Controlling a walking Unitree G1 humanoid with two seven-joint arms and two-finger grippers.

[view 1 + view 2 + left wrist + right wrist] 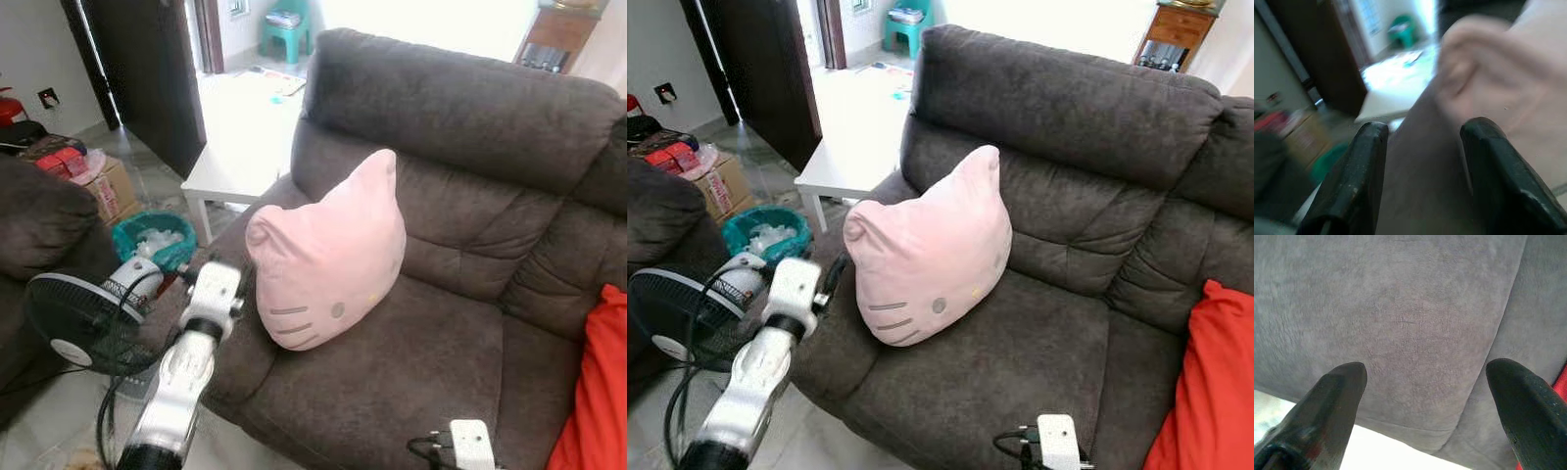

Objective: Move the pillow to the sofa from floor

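A: So, where is the pillow (328,257) relative to the sofa (460,147)?

B: On the sofa, on its seat cushion, leaning upright against the backrest, towards the sofa's left end. A red cushion (593,392) lies at the sofa's other end, well apart from it.

A: Then which step is this?

B: I judge it the release, or just past it. The pillow looks set down and off the floor.

A: And the left gripper (1422,161)?

B: Its fingers (1359,171) stand apart, holding nothing. In the left wrist view, blurred, the pink fabric sits just past the tips; whether one tip touches it I cannot tell. From the head, the left arm reaches up beside the sofa's left armrest, near the pillow's lower edge.

A: The right gripper (1422,396)?

B: Spread wide and empty, pointing at the sofa's bare seat near its front edge.

A: What does the next move call for?

B: Probably drawing the left arm back clear of the pillow without dragging it, then checking that it stays propped. A fan (73,318) stands on the floor beside the sofa's left armrest, close to that arm, so the retreat wants care.
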